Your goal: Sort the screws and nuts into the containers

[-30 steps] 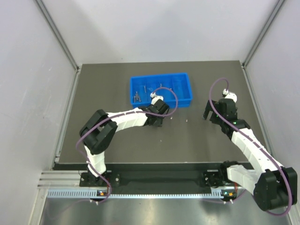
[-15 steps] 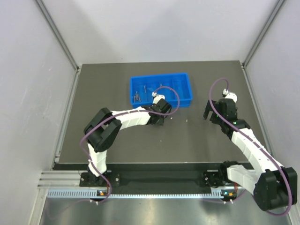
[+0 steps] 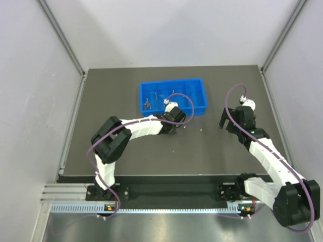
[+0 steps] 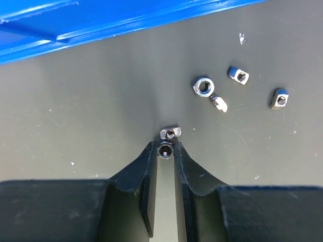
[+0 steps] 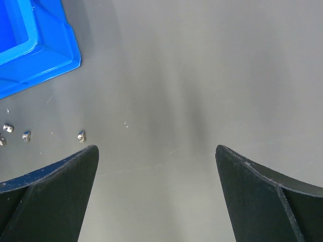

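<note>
A: Starting at the left of the overhead view: where to find the containers?

B: At the far middle of the counter point(image 3: 212, 151), as sections of one blue tray point(image 3: 172, 81) split by low dividers. In the leftmost section, a few dark slim screws point(image 3: 146, 104).

A: And the left tool point(image 4: 165, 151)?

B: Down at the counter, just short of the tray's near wall. Drawn almost shut, with both fingertips point(image 4: 143, 166) pressed against a small nut point(image 4: 165, 150) resting on the surface.

A: Anything beside that pinch?

B: Just beyond the tips, close against the gripped one, a second nut point(image 4: 170, 133). Farther right and well apart, a hex nut point(image 4: 203, 85) with a short pale piece point(image 4: 219, 103) just beside it, then a blocky nut point(image 4: 237, 75), and farthest right a last nut point(image 4: 279, 98). All outside the tray.

A: Then the right tool point(image 5: 156, 148)?

B: Spread wide, gripping nothing, held above the counter well to the right of the tray. Seen from its wrist: a tray corner at upper left, with a few tiny nuts point(image 5: 81, 135) strewn near the left edge.
</note>
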Available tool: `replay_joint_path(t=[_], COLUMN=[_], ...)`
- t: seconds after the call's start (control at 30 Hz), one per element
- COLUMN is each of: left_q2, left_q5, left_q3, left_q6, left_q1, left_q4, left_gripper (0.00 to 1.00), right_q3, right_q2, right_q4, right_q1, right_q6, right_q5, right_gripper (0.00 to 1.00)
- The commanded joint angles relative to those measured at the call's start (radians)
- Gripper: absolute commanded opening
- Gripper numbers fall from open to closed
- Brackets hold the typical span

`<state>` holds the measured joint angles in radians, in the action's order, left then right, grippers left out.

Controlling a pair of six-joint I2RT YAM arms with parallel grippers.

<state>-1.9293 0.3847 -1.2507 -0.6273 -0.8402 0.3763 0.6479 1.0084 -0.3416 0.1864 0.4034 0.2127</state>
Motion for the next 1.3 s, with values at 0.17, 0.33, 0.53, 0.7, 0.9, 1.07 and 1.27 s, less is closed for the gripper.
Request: replay_joint_path(t=[0.17, 0.33, 0.53, 0.7, 0.9, 1.07, 1.27], left_q2=[0.084, 0.176, 0.161, 0.017, -0.089, -0.137, -0.062], left_q5=[0.0, -0.006, 0.051, 0.048, 0.054, 0.042, 0.042], left_q3=[-0.018, -0.084, -0.22, -0.366, -0.434, -0.478, -0.437], left_q6=[0.035, 0.098, 0.173, 0.213, 0.267, 0.276, 0.281], left_q1=[-0.007, -0.005, 0.012, 0.076, 0.093, 0.101, 0.101], left_q4=[0.026, 0.012, -0.076, -0.111, -0.206, -0.205, -0.205], left_gripper=[0.0, 0.0, 0.02, 0.02, 0.03, 0.18, 0.45], right_q3=[0.004, 0.006, 0.004, 0.001, 0.01, 0.018, 0.024], right_q2=[-0.01, -0.011, -0.008, -0.013, 0.005, 0.025, 0.035], right_q4=[0.01, 0.012, 0.016, 0.01, 0.01, 0.015, 0.015], right_q1=[-0.011, -0.013, -0.013, -0.013, -0.013, -0.016, -0.016], right_q6=[-0.002, -0.001, 0.003, -0.001, -0.003, -0.003, -0.006], right_q5=[0.014, 0.016, 0.011, 0.016, 0.025, 0.017, 0.004], right_gripper=[1.0, 1.0, 1.0, 1.0, 1.0, 1.0, 1.0])
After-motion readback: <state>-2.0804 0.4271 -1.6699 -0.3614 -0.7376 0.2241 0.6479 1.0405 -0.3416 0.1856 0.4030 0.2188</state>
